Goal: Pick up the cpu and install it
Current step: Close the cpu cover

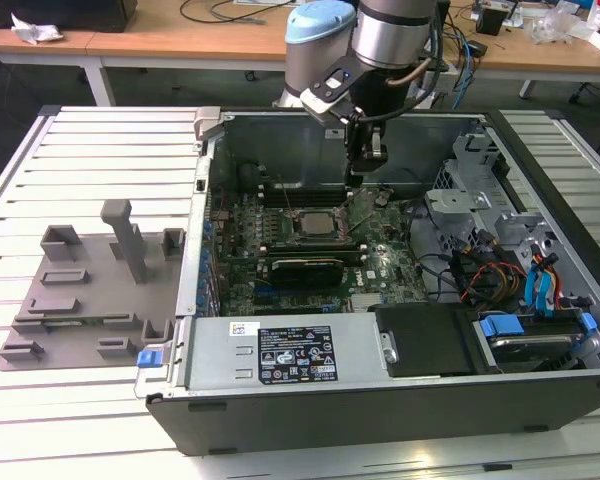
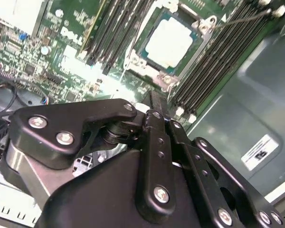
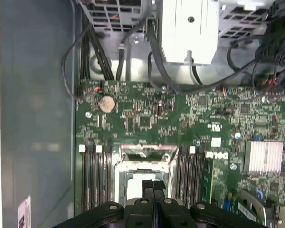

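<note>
On my feed, a white slatted surface (image 1: 100, 150) carries an open computer case (image 1: 380, 405) lying flat with its interior facing up. Just beside the case, toward the exterior view's left, a grey plastic tray (image 1: 95, 275) with raised blocks rests directly on the slats.

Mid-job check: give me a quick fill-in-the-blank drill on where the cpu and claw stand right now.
1. The cpu lies seated in the motherboard's ____.
2. The claw, above the motherboard, has its fingers ____.
3. The grey tray sits outside the case, on the exterior view's ____.
Missing words: socket; shut; left.
</note>
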Available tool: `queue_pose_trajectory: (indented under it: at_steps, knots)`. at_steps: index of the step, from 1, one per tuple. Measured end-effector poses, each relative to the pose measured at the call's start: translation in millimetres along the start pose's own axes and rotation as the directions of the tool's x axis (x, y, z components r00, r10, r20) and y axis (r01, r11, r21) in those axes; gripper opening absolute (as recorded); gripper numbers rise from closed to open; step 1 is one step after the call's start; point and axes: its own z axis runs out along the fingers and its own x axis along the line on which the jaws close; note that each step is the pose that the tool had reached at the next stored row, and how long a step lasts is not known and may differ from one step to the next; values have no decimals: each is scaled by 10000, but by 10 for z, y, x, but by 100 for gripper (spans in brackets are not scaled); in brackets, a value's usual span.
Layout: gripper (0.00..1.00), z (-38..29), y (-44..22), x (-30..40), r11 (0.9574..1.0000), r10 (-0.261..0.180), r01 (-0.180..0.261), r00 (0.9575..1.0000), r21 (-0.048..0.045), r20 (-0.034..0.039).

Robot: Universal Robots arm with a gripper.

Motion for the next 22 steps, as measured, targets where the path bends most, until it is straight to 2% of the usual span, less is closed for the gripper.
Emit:
queue_pose_trajectory:
  at_steps: [1, 3, 6, 7, 9, 11, 19, 20, 22]
  knots:
    - [11, -2, 50, -1, 10000, 0, 0, 10000, 1, 3]
    - [11, -4, 98, -1, 10000, 0, 0, 10000, 1, 5]
    - [11, -10, 235, -4, 10000, 0, 0, 10000, 2, 23]
    - [11, -5, 273, -2, 10000, 1, -1, 10000, 6, 26]
    - [11, 15, 302, 2, 10000, 2, -2, 10000, 16, 27]
    - [11, 53, 379, 19, 10000, -1, 0, 10000, 51, 26]
    - [11, 209, 473, 45, 10000, -3, 3, 10000, 96, 25]
    - [11, 270, 478, 50, 10000, -2, 1, 10000, 99, 24]
    - [11, 316, 481, 52, 10000, -4, 3, 10000, 99, 23]
